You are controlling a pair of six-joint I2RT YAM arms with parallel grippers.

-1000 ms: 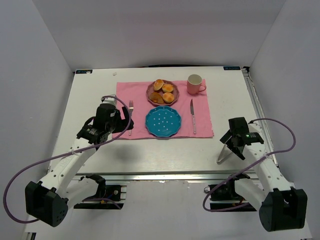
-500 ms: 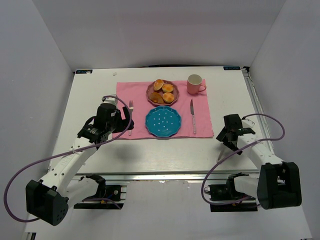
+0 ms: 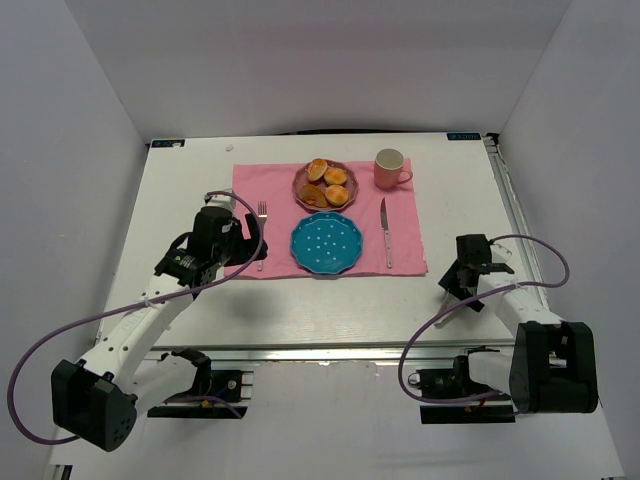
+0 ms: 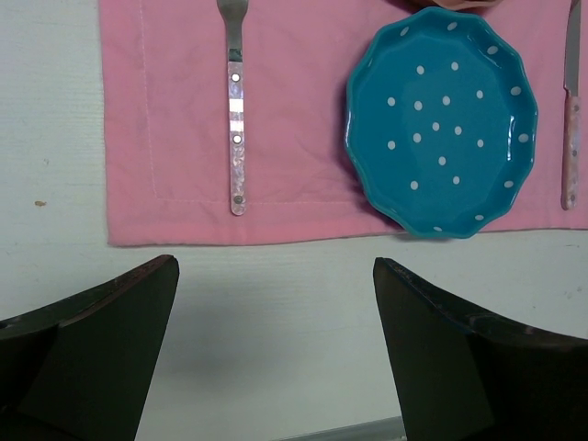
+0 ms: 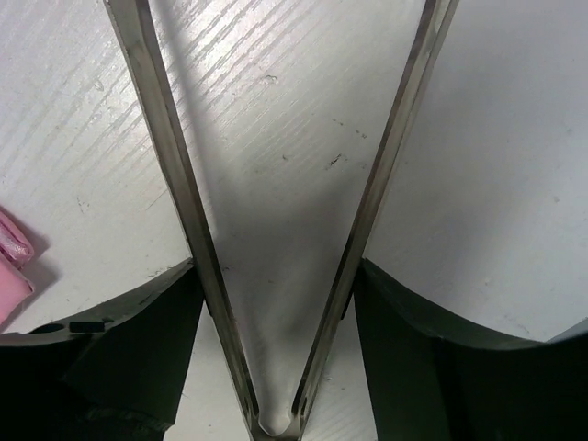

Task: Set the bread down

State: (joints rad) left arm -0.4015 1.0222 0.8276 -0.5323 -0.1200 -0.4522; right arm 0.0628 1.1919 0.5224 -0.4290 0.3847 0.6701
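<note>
Evidently the right fingers [image 5: 110, 354] are closing on the tongs [image 5: 175, 175] at lower right of the bench [image 3: 185, 185], likely for lifting a bun [image 3: 337, 176], while the left fingers [image 4: 92, 340] are hanging spread.

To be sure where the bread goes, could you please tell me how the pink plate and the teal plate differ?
The pink plate holds several bread buns, while the teal plate is bare. The pink plate lies farther from the arms, and the teal plate lies just in front of it. The teal plate has white dots; the pink plate shows none. Both are round and rest on the pink cloth.
</note>
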